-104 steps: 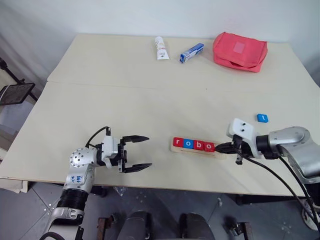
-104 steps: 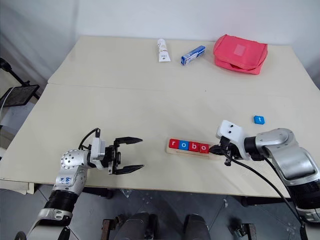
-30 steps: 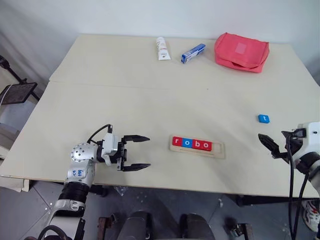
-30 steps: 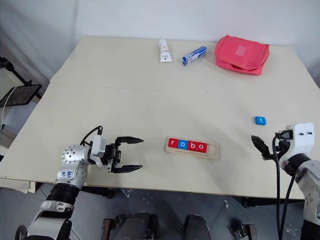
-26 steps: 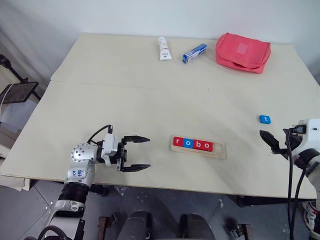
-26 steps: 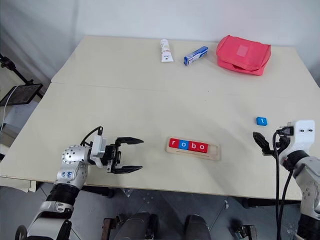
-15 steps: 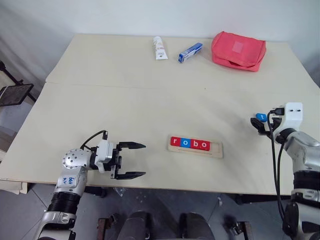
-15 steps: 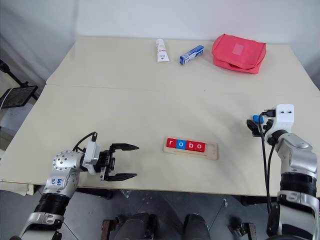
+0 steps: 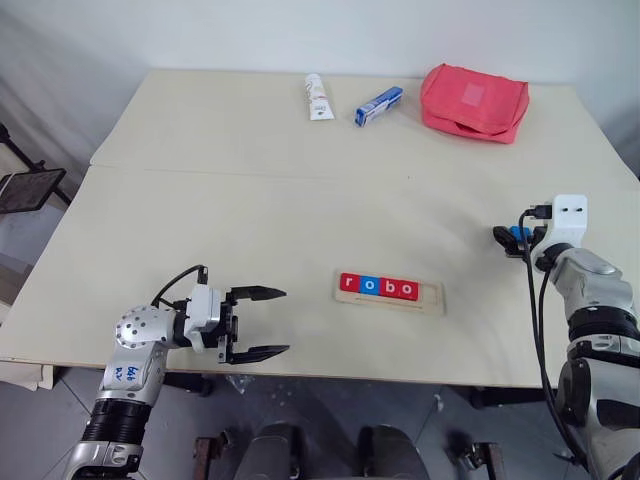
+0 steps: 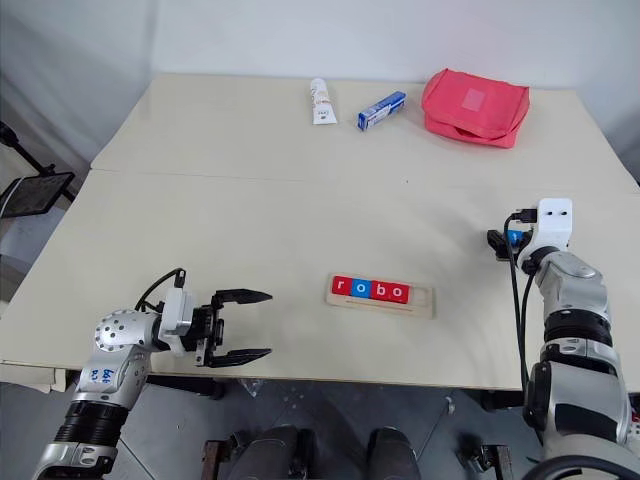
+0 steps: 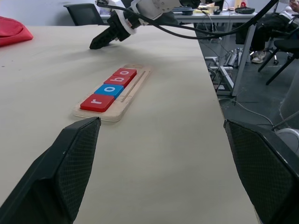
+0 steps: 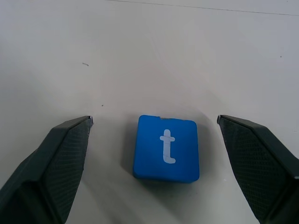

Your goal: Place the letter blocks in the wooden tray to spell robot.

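Straddling the blue t tile (image 12: 167, 148), the right gripper (image 12: 154, 140) has its jaws spread wide, one finger on either side and neither touching yet. That tile lies flat on the table (image 9: 300, 190) near the right edge, well apart from the tray (image 9: 392, 292), letter up and roughly square to the fingers.

Four tiles (image 9: 378, 286) already sit in the tray groove reading r, o, b, o, with a bare slot at the tray's right end; so the step in hand looks like picking up the last letter.

To do it well, the gripper should probably sink until its fingertips reach the tile's thin side faces, centred so both pads meet opposite edges together. A lopsided close would likely spin or skid such a flat, light piece across the smooth tabletop. Closing gently and low seems wise, since there is little height to grip. Keeping the t's orientation through the carry would save correcting it later at the slot beside the last o.

The left gripper (image 9: 252, 323) hangs off the near table edge, jaws released and empty, pointing toward the tray.
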Controlling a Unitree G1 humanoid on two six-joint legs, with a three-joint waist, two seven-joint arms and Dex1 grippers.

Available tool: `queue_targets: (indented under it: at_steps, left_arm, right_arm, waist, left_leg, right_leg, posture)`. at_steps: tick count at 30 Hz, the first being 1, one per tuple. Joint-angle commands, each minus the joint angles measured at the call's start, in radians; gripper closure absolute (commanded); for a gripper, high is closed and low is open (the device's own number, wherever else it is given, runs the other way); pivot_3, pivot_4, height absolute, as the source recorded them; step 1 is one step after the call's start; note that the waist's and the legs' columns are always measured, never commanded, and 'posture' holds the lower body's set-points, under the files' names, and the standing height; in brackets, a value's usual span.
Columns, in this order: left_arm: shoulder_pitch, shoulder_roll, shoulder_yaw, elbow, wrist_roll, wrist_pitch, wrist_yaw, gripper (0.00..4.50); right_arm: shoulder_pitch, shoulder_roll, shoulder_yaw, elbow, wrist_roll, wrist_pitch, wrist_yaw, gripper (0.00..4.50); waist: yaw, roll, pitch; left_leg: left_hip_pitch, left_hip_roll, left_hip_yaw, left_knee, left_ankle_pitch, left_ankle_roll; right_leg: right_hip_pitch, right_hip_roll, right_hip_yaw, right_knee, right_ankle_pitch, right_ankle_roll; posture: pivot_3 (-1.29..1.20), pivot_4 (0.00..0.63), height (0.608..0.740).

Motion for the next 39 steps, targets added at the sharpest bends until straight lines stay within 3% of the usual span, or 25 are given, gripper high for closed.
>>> queue_targets:
  at_steps: [1,8,11,18,22,26,32,39]
  left_arm:
    - [-0.003,-0.006,0.009,-0.012,-0.015,-0.016,0.011,0.0]
    - [-0.04,-0.02,0.001,0.023,-0.008,-0.026,0.011,0.0]
    - [-0.049,-0.022,-0.001,0.033,-0.007,-0.03,0.009,0.0]
    - [-0.07,-0.027,-0.006,0.055,-0.002,-0.042,0.004,0.0]
    - [-0.085,-0.026,-0.006,0.076,-0.004,-0.049,-0.003,0.0]
    - [-0.097,-0.016,-0.008,0.097,-0.009,-0.057,-0.035,0.0]
    - [-0.135,-0.006,-0.003,0.169,-0.009,-0.076,-0.088,0.0]
    - [-0.182,-0.049,-0.024,0.215,0.0,-0.086,-0.104,0.0]
  right_arm:
    - [0.027,-0.017,-0.021,0.011,0.01,0.019,-0.027,0.02]
    - [0.067,-0.001,-0.049,-0.049,0.051,0.069,-0.04,0.02]
    - [0.084,0.004,-0.049,-0.077,0.062,0.082,-0.043,0.66]
    - [0.107,0.008,-0.051,-0.122,0.072,0.097,-0.051,2.96]
    - [0.139,0.016,-0.073,-0.239,0.097,0.129,-0.082,3.02]
    - [0.239,0.044,-0.103,-0.512,0.138,0.254,-0.136,3.02]
    - [0.545,0.196,-0.153,-1.222,0.235,0.589,-0.31,3.02]
    - [0.694,0.284,-0.165,-1.506,0.266,0.753,-0.384,3.02]
  waist:
    - [0.001,0.0,0.0]
    - [0.01,0.0,0.0]
    - [0.01,0.0,0.0]
    - [0.011,0.0,0.0]
    - [0.01,0.0,0.0]
    - [0.009,0.0,0.0]
    - [0.011,0.001,0.0]
    - [0.014,0.0,0.0]
  left_leg:
    - [0.0,0.0,0.0,0.0,0.0,0.0]
    - [0.0,-0.001,-0.001,0.0,0.0,0.0]
    - [0.0,-0.001,-0.001,0.0,0.0,0.0]
    - [0.0,-0.001,-0.002,0.0,0.0,0.0]
    - [0.0,-0.001,-0.002,0.0,0.0,0.0]
    - [-0.001,-0.001,-0.001,0.0,0.0,0.0]
    - [-0.001,0.001,-0.002,-0.002,0.0,-0.001]
    - [-0.001,-0.001,-0.002,-0.001,0.0,-0.001]
  right_leg:
    - [0.0,0.0,0.0,0.0,0.0,0.0]
    - [0.001,0.0,0.0,0.0,0.0,0.0]
    - [0.001,0.0,0.0,0.0,0.0,0.0]
    - [0.001,0.0,0.0,0.0,0.0,0.0]
    - [0.001,0.0,0.0,0.0,0.0,0.0]
    - [0.0,0.0,0.0,0.0,0.0,0.0]
    - [-0.002,0.0,0.001,0.001,0.0,0.0]
    - [-0.002,0.001,0.003,0.001,0.0,0.0]
  posture:
    - [0.0,0.15,0.74]
    - [0.0,0.15,0.74]
    - [0.0,0.15,0.74]
    - [0.0,0.15,0.74]
    - [0.0,0.15,0.74]
    - [0.0,0.15,0.74]
    - [0.0,0.15,0.74]
    - [0.0,0.15,0.74]
